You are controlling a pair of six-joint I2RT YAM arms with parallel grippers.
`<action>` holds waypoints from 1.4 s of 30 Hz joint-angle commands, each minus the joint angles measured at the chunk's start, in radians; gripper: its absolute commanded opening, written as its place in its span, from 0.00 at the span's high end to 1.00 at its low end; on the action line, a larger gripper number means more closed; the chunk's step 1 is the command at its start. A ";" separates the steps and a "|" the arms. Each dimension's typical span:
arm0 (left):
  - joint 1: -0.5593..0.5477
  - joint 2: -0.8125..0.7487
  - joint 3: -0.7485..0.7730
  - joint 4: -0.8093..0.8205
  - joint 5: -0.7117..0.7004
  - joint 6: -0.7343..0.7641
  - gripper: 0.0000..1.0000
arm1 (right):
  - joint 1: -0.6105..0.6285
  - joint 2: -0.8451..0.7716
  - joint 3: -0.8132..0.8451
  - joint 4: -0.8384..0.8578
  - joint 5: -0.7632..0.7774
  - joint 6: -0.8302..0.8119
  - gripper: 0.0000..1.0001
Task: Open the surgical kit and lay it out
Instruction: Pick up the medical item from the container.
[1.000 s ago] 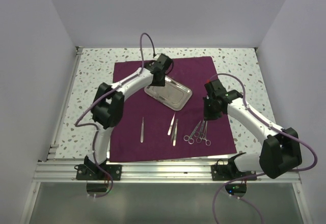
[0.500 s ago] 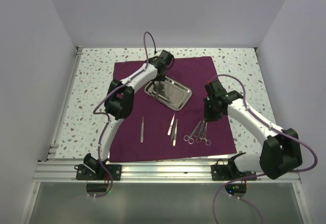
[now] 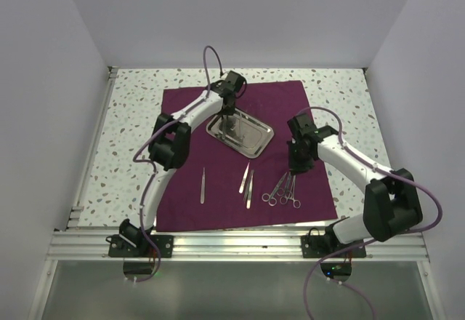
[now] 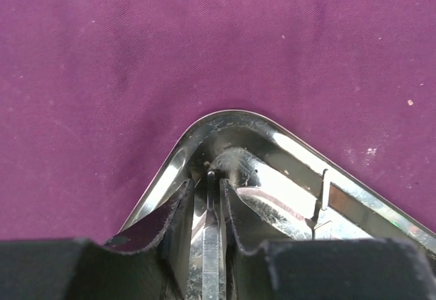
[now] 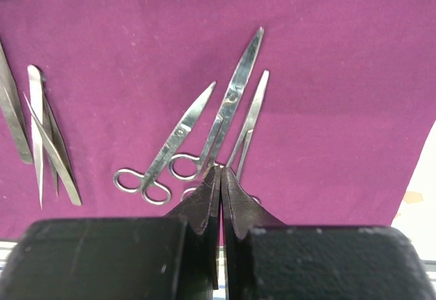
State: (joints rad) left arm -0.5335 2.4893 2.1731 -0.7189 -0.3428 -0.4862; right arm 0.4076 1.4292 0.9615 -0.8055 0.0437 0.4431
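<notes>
— Seen from above, where does the kit lie?
— We see the purple cloth [image 3: 290,102] spread flat on the speckled desk [image 3: 131,116]. The steel tray [image 3: 254,140] sits skewed on its far half. Nearer to us lie a single pair of tweezers [image 3: 203,185], a small bunch of tweezers [image 3: 247,182] and, to the right, the ring-handled forceps [image 3: 282,190] lying close together.
— And the jaws?
— The left jaws hang over the tray's left end. The right jaws hang just beyond the forceps. From this height we cannot tell how wide either pair stands.
— What do we get from the left wrist?
— We look down on a rounded corner of the tray [image 4: 354,201], with cloth [image 4: 204,41] all around it. The left jaws stand narrow, and their fingers [image 4: 170,221] are still closing at that corner.
— And from the right wrist?
— The right jaws are pressed almost together, with only a dark sliver between the fingers [image 5: 204,201]. Their tips sit right at the ring handles. Three forceps [image 5: 231,102] fan out on the cloth [image 5: 327,75], and the bunch of tweezers [image 5: 37,129] lies at the left. We cannot tell whether a ring is pinched.
</notes>
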 commanded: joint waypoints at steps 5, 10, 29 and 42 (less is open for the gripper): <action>0.007 0.056 -0.096 -0.030 0.122 -0.031 0.78 | -0.004 0.034 0.068 0.014 0.013 -0.026 1.00; 0.009 0.085 -0.107 -0.056 0.143 -0.037 0.82 | -0.007 0.060 0.088 0.009 0.015 -0.040 1.00; 0.024 0.074 -0.216 -0.028 0.202 0.006 1.00 | -0.013 0.091 0.114 0.022 0.015 -0.021 1.00; 0.073 -0.056 0.034 -0.020 0.393 0.038 1.00 | -0.013 0.080 0.158 0.032 -0.005 -0.001 1.00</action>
State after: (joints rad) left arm -0.4717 2.4569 2.1426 -0.6888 -0.0540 -0.4667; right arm 0.3981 1.5204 1.0813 -0.7914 0.0566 0.4301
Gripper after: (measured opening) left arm 0.010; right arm 0.010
